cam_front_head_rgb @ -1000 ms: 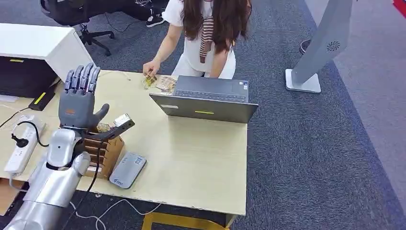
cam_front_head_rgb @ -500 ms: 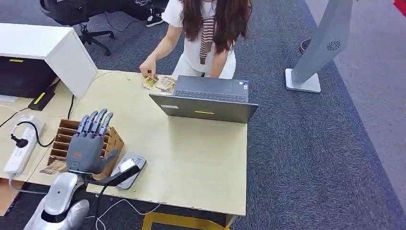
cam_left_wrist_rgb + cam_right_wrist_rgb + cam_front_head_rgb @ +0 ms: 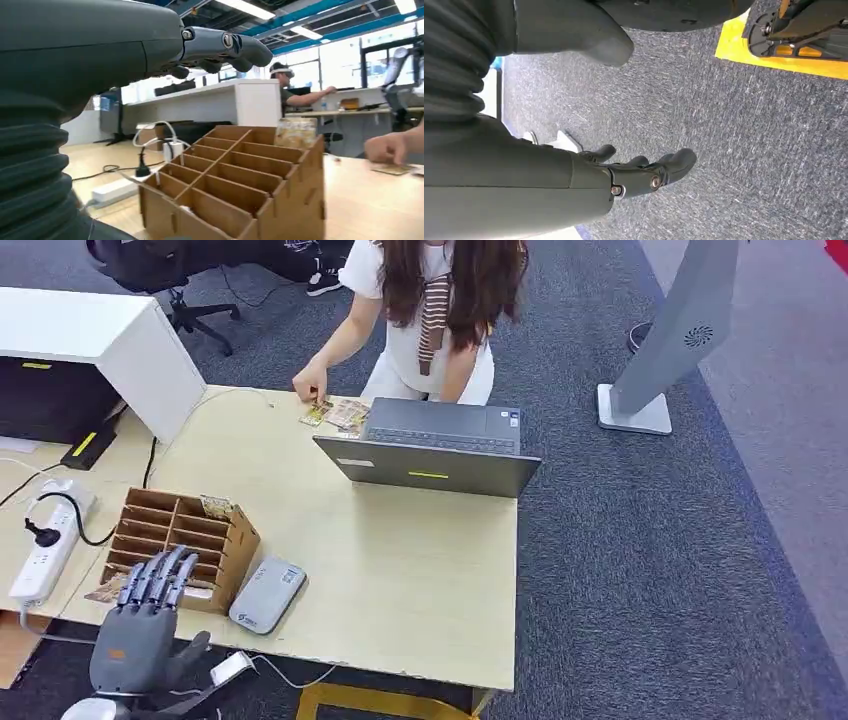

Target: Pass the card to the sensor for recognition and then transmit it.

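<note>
In the head view the left hand (image 3: 138, 632) is at the near left edge of the table (image 3: 400, 570), its fingers straight, a little spread and holding nothing, just near of the wooden rack (image 3: 180, 548); a card (image 3: 217, 507) stands in the far right slot of this rack, the grey sensor (image 3: 267, 594) lies just right of the rack, and at the far side a person's hand (image 3: 312, 383) touches more cards (image 3: 340, 414) beside the laptop (image 3: 430, 450). In the left wrist view the fingers (image 3: 220, 47) reach out above the rack (image 3: 235, 192), apart from it, and the card (image 3: 296, 132) stands at its far corner. In the right wrist view the right hand (image 3: 624, 177) hangs over the grey carpet (image 3: 744, 145), its fingers loosely apart with nothing between them.
</note>
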Controlling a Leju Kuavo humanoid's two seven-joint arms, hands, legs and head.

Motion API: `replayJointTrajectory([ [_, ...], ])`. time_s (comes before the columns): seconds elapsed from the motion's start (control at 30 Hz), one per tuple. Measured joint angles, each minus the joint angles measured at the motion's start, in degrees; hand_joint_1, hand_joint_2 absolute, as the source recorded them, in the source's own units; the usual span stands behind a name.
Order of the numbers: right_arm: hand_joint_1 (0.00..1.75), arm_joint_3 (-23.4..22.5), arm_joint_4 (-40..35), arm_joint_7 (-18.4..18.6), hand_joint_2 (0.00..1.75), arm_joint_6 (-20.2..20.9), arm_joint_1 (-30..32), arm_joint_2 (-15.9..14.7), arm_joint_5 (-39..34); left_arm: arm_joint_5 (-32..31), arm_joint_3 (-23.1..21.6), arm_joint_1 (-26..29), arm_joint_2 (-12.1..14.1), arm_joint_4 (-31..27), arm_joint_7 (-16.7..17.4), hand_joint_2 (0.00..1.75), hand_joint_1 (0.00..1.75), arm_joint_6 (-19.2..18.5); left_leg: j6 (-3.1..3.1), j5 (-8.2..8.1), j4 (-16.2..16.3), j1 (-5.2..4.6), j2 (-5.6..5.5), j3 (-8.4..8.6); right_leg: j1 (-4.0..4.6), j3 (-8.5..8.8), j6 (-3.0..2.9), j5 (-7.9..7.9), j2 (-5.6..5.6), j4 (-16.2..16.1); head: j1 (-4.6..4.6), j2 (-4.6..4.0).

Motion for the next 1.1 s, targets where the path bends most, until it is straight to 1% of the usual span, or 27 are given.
replayJointTrajectory([
  [0.23,0.00,-0.1,0.0,0.1,1.75,0.0,0.0,0.0,0.2,-0.2,2.9,1.4,-0.7,0.0,-0.1,1.75,0.00,0.4,0.00,0.00,0.0,0.00,-0.02,0.02,-0.01,0.06,0.00,0.00,-0.02,0.0,-0.02,0.00],
  [0.3,0.00,-0.2,0.0,0.2,1.75,0.0,0.0,0.0,0.5,-0.2,4.6,1.7,-1.4,0.2,-1.5,1.75,0.00,1.9,0.00,0.00,0.0,-0.01,-0.02,0.02,-0.01,0.05,0.01,0.00,-0.03,0.0,0.00,0.00],
  [0.37,0.00,-0.3,0.0,0.5,1.75,0.2,0.0,0.0,1.4,-0.3,7.5,1.6,-2.6,1.0,-4.1,1.75,0.00,4.4,0.01,-0.01,0.0,-0.01,-0.04,0.01,-0.01,0.05,0.01,0.00,-0.04,0.0,0.00,0.00],
  [0.43,0.00,-0.3,0.0,0.5,1.75,0.4,0.0,0.0,1.9,-0.8,10.4,1.2,-3.7,2.4,-7.4,1.75,0.00,7.2,0.01,-0.01,0.0,-0.01,-0.04,0.02,-0.01,0.05,0.01,0.00,-0.03,0.0,-0.02,-0.02],
  [0.53,0.00,-0.3,0.0,0.3,1.75,0.5,-0.1,0.0,2.5,-1.3,14.6,0.4,-5.1,4.8,-11.3,1.75,0.00,9.2,0.01,-0.01,0.0,0.00,-0.03,0.03,0.00,0.05,0.01,-0.01,-0.04,0.0,-0.02,0.00],
  [0.67,0.00,-0.3,0.0,0.1,1.75,0.6,-0.1,0.0,3.2,-1.7,18.8,-0.5,-6.2,7.7,-13.2,1.75,0.00,9.2,0.01,-0.01,0.0,0.01,-0.02,0.04,0.01,0.05,0.00,-0.01,-0.03,0.0,-0.02,0.00],
  [0.87,0.00,-0.3,0.0,0.0,1.75,0.7,-0.1,0.0,3.7,-3.1,23.3,-2.6,-7.3,11.4,-14.4,1.75,0.00,9.1,0.01,0.00,0.0,0.00,-0.04,0.04,0.00,0.07,0.00,0.00,-0.05,0.0,-0.02,0.00],
  [0.97,0.00,-0.3,0.0,-0.1,1.75,0.9,-0.1,0.0,4.3,-3.8,25.0,-3.6,-7.3,13.3,-14.7,1.75,0.00,8.8,0.01,0.00,0.0,0.00,-0.04,0.04,0.00,0.06,0.00,0.00,-0.05,0.0,0.00,-0.02],
  [1.1,0.00,-0.3,0.0,-0.3,1.75,1.4,-0.2,0.0,4.4,-3.1,26.2,-5.1,-7.3,15.5,-15.5,1.75,0.00,7.4,0.01,0.00,0.0,0.00,-0.05,0.04,0.00,0.07,0.00,0.00,-0.07,0.0,0.00,0.00],
])
